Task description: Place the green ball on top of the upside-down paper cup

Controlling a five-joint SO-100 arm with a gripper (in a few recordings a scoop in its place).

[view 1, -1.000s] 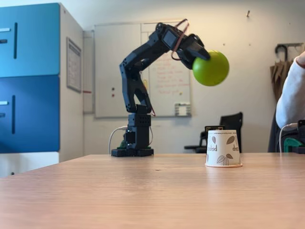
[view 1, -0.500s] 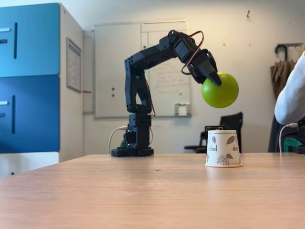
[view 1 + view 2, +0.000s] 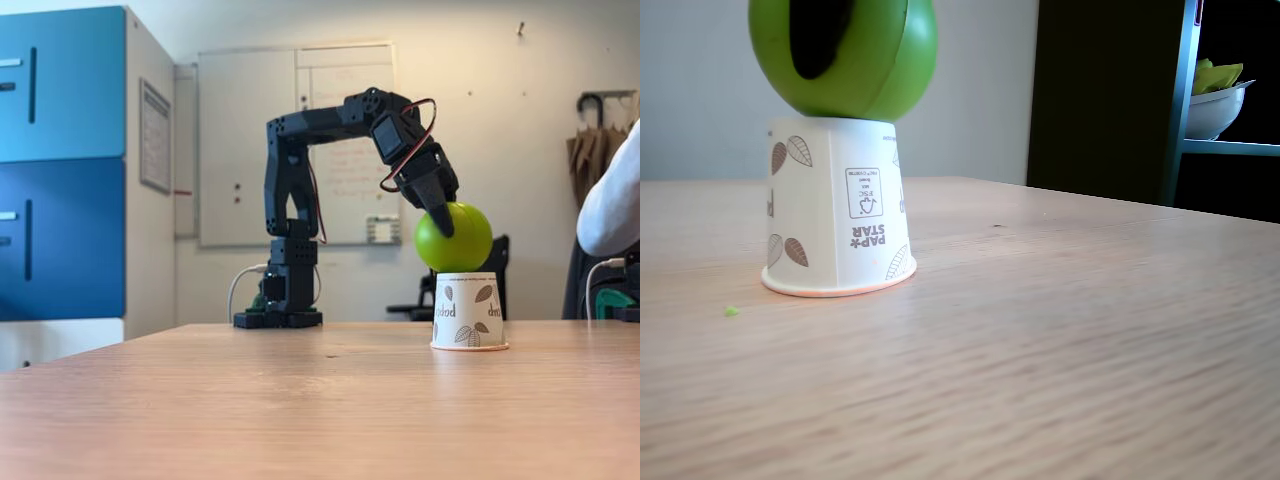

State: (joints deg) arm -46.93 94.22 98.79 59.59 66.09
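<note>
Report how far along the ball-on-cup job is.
Done: the green ball sits on the flat top of the upside-down paper cup, as both fixed views show. In hand: the end effector is clamped on the ball. Left: open, back away, and see that the ball stays put.
</note>
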